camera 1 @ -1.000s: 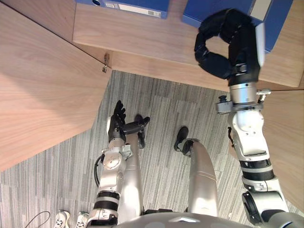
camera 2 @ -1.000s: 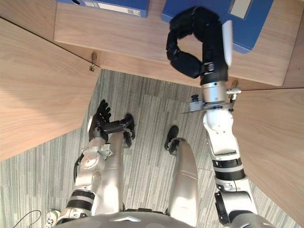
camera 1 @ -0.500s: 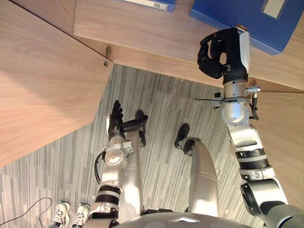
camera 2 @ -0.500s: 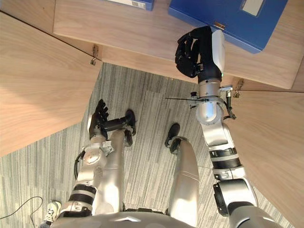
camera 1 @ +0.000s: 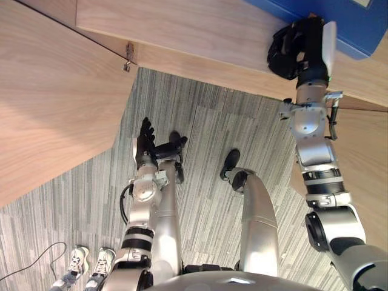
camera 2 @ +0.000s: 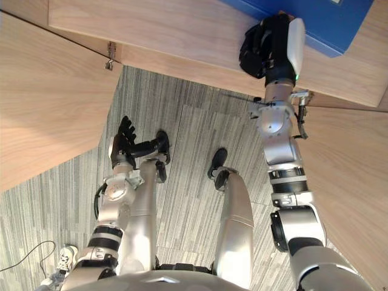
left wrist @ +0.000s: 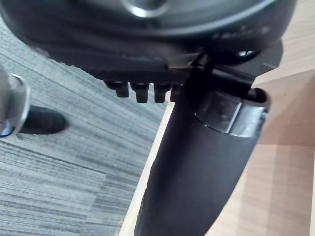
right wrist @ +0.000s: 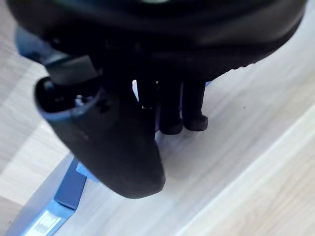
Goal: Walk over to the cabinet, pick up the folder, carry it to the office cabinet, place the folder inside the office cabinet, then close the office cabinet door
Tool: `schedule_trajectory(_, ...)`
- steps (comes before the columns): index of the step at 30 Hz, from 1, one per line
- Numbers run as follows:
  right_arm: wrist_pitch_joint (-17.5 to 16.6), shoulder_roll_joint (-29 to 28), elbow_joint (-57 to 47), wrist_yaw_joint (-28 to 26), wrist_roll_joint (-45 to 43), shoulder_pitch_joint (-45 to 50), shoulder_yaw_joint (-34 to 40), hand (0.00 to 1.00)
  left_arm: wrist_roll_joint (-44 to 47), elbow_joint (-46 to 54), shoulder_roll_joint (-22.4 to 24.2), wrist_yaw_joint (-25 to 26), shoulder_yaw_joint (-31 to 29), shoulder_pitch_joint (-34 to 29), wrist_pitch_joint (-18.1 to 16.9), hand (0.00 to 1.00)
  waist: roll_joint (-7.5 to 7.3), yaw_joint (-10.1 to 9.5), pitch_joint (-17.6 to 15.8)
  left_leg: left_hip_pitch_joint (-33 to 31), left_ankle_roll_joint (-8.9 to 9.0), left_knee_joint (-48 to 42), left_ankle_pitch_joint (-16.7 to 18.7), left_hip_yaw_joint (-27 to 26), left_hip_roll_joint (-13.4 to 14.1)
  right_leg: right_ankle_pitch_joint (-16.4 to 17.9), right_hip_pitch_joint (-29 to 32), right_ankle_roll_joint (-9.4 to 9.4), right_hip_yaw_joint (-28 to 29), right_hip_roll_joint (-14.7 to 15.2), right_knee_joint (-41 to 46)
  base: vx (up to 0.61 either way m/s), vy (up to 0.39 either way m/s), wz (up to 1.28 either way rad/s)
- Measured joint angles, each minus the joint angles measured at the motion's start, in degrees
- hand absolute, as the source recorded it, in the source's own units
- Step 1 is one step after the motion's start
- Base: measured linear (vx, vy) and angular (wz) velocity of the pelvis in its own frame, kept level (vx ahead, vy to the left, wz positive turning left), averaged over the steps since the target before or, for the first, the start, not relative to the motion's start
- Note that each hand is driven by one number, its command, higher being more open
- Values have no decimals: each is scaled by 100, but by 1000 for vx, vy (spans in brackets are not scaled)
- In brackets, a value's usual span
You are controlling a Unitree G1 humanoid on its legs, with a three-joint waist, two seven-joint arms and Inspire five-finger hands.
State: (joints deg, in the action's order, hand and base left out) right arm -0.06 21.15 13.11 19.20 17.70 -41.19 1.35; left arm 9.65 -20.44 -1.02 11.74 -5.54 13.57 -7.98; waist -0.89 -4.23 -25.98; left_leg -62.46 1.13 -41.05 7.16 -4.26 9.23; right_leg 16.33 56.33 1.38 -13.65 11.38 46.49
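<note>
Our right hand [camera 1: 300, 45], fingers curled on nothing, hovers at the near edge of the flat blue folder [camera 2: 333, 27] on the light wooden cabinet shelf [camera 1: 182, 30]. We judge it light, rigid and slick. Our left hand [camera 1: 147, 142] hangs open.

— Bright enough?
— Yes: bright, even light on the pale wood shelf [camera 1: 182, 36] and the grey floor [camera 1: 200, 133].
— Any shadows?
— One soft patch on the shelf, beneath the right hand [right wrist: 147, 29] and its fingers [right wrist: 194, 113].
</note>
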Motion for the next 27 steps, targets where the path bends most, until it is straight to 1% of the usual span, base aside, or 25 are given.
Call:
schedule_trajectory(4,156,-11,183,136,-251,-208,302,0,117,0,-54,70,-59,182,2,100,-1,6,-1,14,13,71,-20,-2,-1,-14,-8,5,-8,-4,-73,0,0,0)
schedule_trajectory(7,212,-64,214,251,-442,-214,461,0,165,-2,-45,85,-111,258,21,100,0,44,-4,40,1,145,-79,-15,11,-94,-35,13,-13,-35,-164,10,16,-3)
schedule_trajectory(10,372,-83,422,396,-637,-338,744,0,258,-7,-31,87,-202,362,64,100,0,67,-5,72,-9,174,-110,-37,28,-147,-52,7,2,-56,-202,-4,23,-5)
schedule_trajectory(13,451,-86,479,481,-886,-347,946,0,332,-14,-31,102,-253,328,68,100,-2,88,-6,129,-13,173,-114,-78,65,-191,-76,2,55,-92,-248,-16,20,-10)
schedule_trajectory(16,454,-215,440,495,-1073,-161,1119,0,331,-34,-19,98,-212,236,115,100,0,119,-12,343,-19,199,-109,-148,97,-226,-284,-6,83,-114,-308,13,15,-8)
schedule_trajectory(19,394,-534,0,540,-1362,475,1268,0,330,-45,1,43,-124,82,115,100,-12,134,-4,693,-69,232,-30,-253,128,-228,-614,0,124,-129,-390,34,25,-8)
schedule_trajectory(21,270,-836,-333,576,-1624,964,1324,0,327,-49,-8,21,-35,-25,128,100,-16,138,1,918,-90,261,30,-327,143,-227,-807,6,184,-141,-452,22,24,-15)
schedule_trajectory(23,70,-1231,-513,564,-2039,1655,1318,0,321,-72,9,-55,-27,-200,188,100,-13,161,17,1288,-68,263,157,-406,182,-216,-1183,28,222,-181,-563,28,23,-16)
schedule_trajectory(24,62,-1324,-513,557,-2094,1799,1315,0,320,-112,17,-68,-26,-232,189,100,-13,172,19,1397,-67,259,188,-427,202,-215,-1299,32,228,-197,-597,55,27,-16)
schedule_trajectory(26,-185,-1644,-546,319,-2633,2475,1277,0,306,-239,49,-185,-9,-423,239,100,-13,212,162,1766,-61,274,305,-500,239,-197,-1683,63,265,-238,-737,75,30,-14)
schedule_trajectory(27,-220,-1713,-572,269,-2717,2632,1238,0,305,-242,58,-204,-9,-490,251,100,-11,236,206,1855,-59,291,324,-512,245,-199,-1782,69,266,-248,-785,88,26,-11)
